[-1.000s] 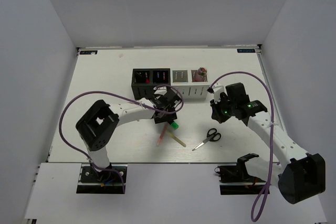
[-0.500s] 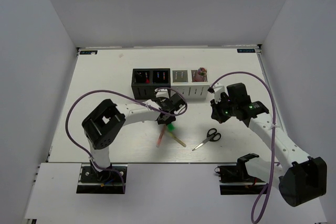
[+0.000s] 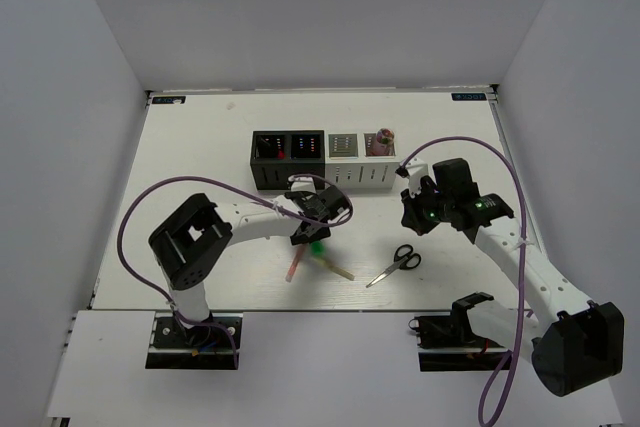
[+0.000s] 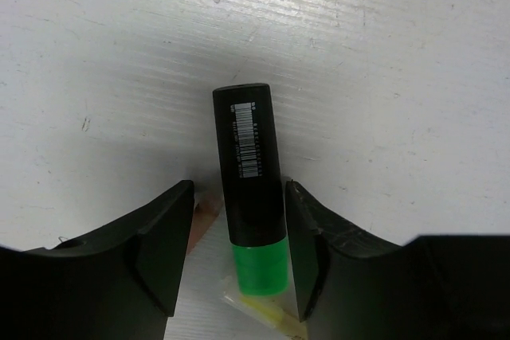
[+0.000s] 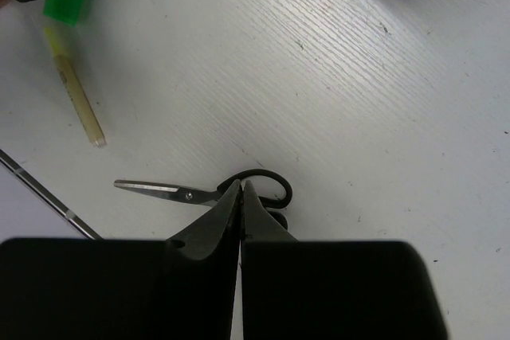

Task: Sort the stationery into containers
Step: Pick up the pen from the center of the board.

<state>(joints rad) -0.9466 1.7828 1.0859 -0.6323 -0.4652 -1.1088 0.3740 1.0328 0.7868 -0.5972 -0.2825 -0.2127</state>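
Observation:
A black marker with a green cap (image 4: 247, 165) lies on the table between the fingers of my left gripper (image 4: 239, 189). The gripper is open: the marker rests against the right finger and a gap shows on the left. From above, this gripper (image 3: 314, 231) hangs over the marker, whose green cap (image 3: 317, 247) peeks out. A pink pencil (image 3: 294, 269) and a pale stick (image 3: 337, 268) lie just below. Black-handled scissors (image 5: 255, 189) lie under my shut right gripper (image 5: 241, 185), which hovers above them. Four containers stand in a row: two black (image 3: 288, 152), two white (image 3: 361, 150).
The rightmost white container (image 3: 380, 144) holds a pink item. The right arm's purple cable (image 3: 470, 147) arcs over the right side of the table. White walls close in the table on three sides.
My left gripper has shifted a little left and down, and the green-capped marker and pink pencil have slid left with it. The right arm has stayed nearly still.

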